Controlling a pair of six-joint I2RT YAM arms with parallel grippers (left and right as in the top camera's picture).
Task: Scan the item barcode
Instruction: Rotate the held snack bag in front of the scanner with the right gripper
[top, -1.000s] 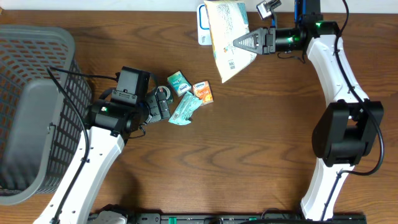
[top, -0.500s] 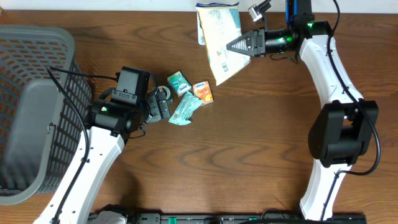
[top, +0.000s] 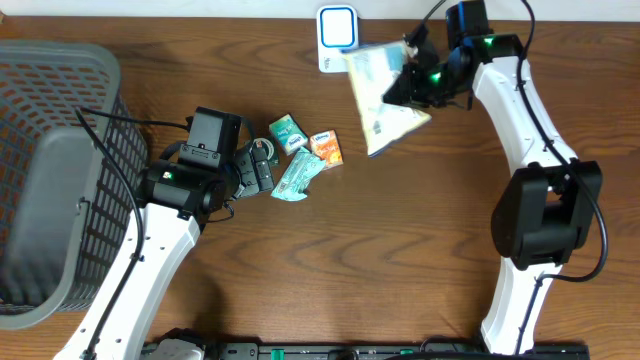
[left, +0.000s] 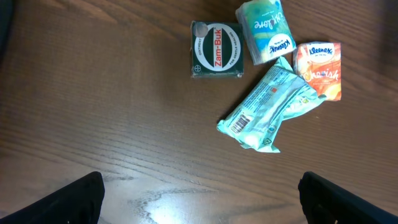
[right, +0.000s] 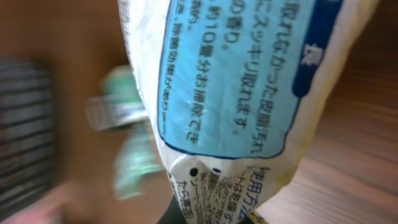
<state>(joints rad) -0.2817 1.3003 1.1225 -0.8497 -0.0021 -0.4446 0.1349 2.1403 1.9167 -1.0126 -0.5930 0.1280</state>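
Observation:
The item is a large white pouch (top: 385, 95) with yellow edges and a blue label, held in the air just right of and below the white-and-blue scanner (top: 337, 28) at the table's far edge. My right gripper (top: 412, 84) is shut on the pouch's seam. In the right wrist view the pouch (right: 236, 81) fills the middle of the frame, with Japanese print on it, and my gripper (right: 211, 214) pinches its bottom fold. No barcode shows in that view. My left gripper (left: 200, 202) stands open high over bare wood, its fingers (left: 68, 202) wide apart.
Just beyond the left gripper lie a green Zam-Buk box (left: 216, 51), a teal tissue pack (left: 265, 22), an orange Kleenex pack (left: 318, 68) and a mint-green packet (left: 268, 106). A grey mesh basket (top: 50, 180) fills the left side of the table.
The right arm swung the pouch away from over the scanner, down and to the right, and turned it. The scanner's face now shows. The left arm has not moved.

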